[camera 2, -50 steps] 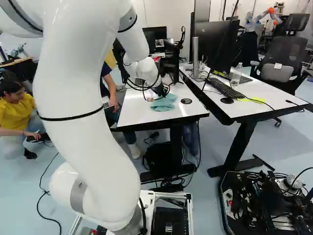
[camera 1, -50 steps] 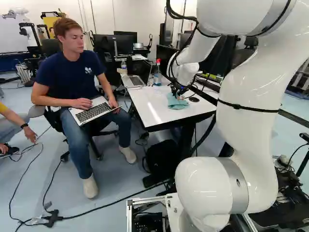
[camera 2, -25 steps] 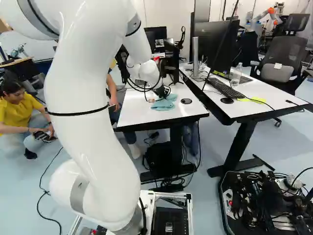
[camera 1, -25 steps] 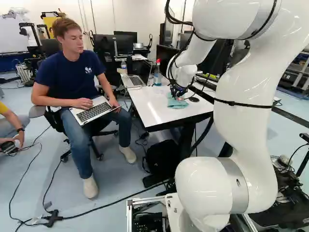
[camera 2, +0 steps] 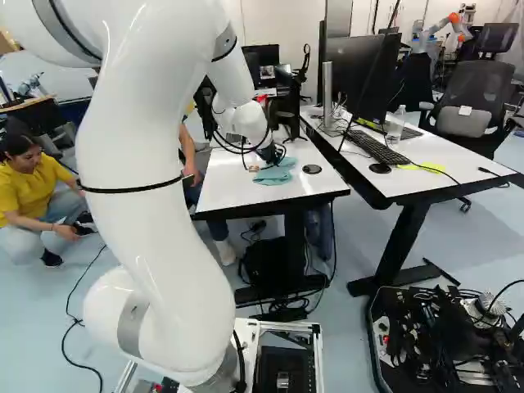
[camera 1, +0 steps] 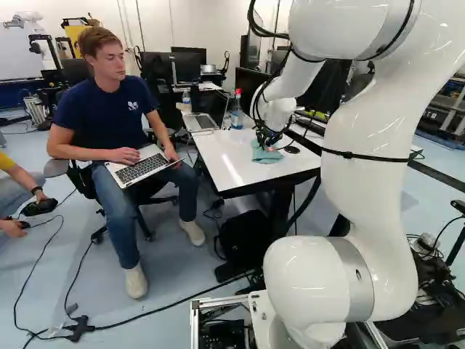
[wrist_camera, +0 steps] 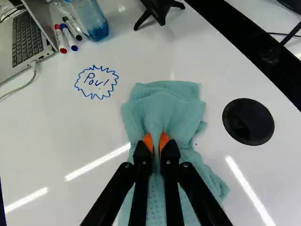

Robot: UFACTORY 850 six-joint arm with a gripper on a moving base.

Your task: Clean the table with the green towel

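Observation:
My gripper (camera 2: 270,153) is low over the near part of the white table (camera 2: 225,182), at the green towel (camera 2: 277,173). In the wrist view the gripper (wrist_camera: 156,142) is shut on a raised fold of the towel (wrist_camera: 164,101), with orange pads on both sides of the cloth. The rest of the towel lies crumpled on the tabletop, spreading ahead of the fingers and under them. A blue handwritten mark inside a jagged outline (wrist_camera: 97,82) is on the table beyond the towel, off to one side.
A laptop (wrist_camera: 23,40), markers (wrist_camera: 66,37), a bottle with blue liquid (wrist_camera: 91,19) and a black stand (wrist_camera: 157,10) are farther along the tabletop. A round black grommet (wrist_camera: 248,121) is beside the towel. A seated person (camera 1: 112,116) is close to the table's side.
Over the last second my arm's upper links have swung slightly, leftward in the left base view and rightward in the right one. Near the gripper the towel's folds have shifted a little.

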